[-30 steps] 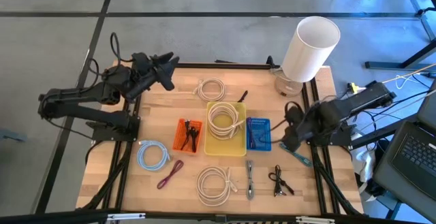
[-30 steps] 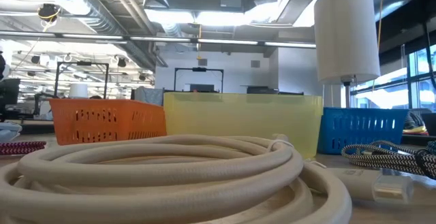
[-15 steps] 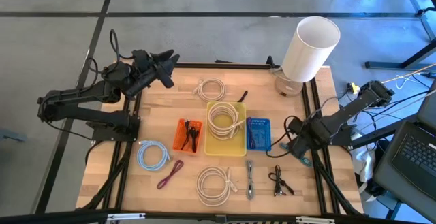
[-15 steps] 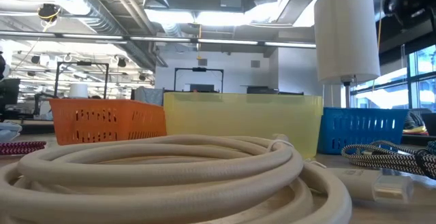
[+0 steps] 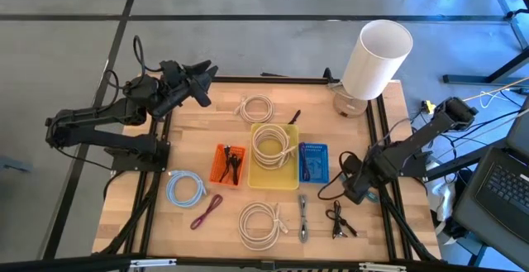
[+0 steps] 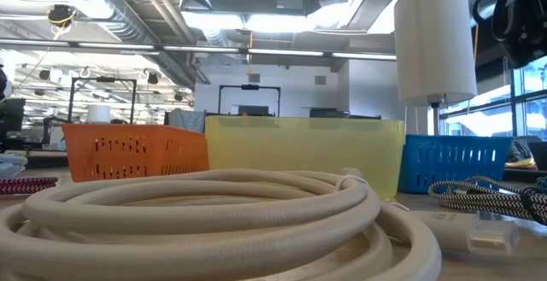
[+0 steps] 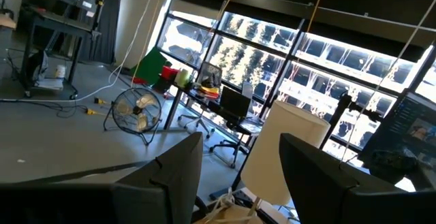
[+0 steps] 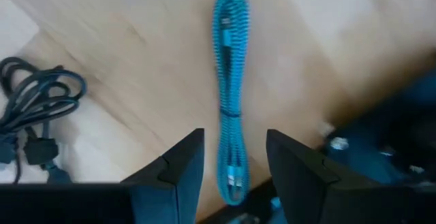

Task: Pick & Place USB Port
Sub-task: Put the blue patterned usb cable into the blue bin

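We count three small baskets on the counter (image 5: 190, 136): one orange (image 5: 229, 165), one yellow (image 5: 274, 156), one blue (image 5: 313, 163). White cable coils: three – one at the far side (image 5: 257, 108), one inside the yellow basket (image 5: 274, 145), one at the near edge (image 5: 262, 223). One light-blue coil (image 5: 185, 189), one maroon cable (image 5: 207, 211), one braided grey cable (image 5: 303, 217), one black cable bundle (image 5: 339, 220), one teal braided cable (image 8: 229, 139). One white cylinder (image 5: 376, 59). Two arms, one hand each: left (image 5: 207, 74), right (image 5: 350, 191).

Blue braided USB cable (image 8: 230, 139), folded into a long narrow bundle, lying flat on bare wood by the table's right edge.
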Controlling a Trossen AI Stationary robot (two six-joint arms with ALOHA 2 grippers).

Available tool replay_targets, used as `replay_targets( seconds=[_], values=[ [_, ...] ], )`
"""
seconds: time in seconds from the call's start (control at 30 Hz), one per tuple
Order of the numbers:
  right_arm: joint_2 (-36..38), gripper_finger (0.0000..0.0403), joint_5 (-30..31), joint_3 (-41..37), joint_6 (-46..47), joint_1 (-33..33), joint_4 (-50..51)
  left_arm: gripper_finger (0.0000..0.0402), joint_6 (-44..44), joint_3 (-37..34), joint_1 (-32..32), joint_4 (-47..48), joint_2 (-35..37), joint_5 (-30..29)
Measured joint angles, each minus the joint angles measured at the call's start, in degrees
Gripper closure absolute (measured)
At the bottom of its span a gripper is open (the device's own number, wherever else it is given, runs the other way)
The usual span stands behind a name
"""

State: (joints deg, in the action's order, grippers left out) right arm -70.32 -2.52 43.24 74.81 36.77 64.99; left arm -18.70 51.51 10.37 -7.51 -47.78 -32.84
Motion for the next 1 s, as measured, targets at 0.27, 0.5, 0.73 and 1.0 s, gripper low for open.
replay_targets(
  seconds=[0.27, 0.5, 0.73, 1.0],
  values=[
    [0.0, 0.0242, -0.11, -6.64, 3.0, 2.5, -8.74, 0.0212, -0.04, 0.0, 0.0, 0.0, 0.01, -0.04],
    [0.0, 0.0242, 0.01, -13.7, 5.82, 2.93, -16.63, 0.0212, -0.03, 0.0, 0.0, 0.0, 0.01, -0.09],
    [0.17, 0.0246, 0.65, -16.31, 6.21, 2.91, -18.51, 0.0212, -0.04, 0.0, -0.01, -0.01, 0.01, -0.13],
    [0.11, 0.0361, 1.2, -15.99, 6.89, 2.89, -18.9, 0.0212, -0.04, 0.0, -0.02, 0.0, 0.01, -0.59]
  ],
)
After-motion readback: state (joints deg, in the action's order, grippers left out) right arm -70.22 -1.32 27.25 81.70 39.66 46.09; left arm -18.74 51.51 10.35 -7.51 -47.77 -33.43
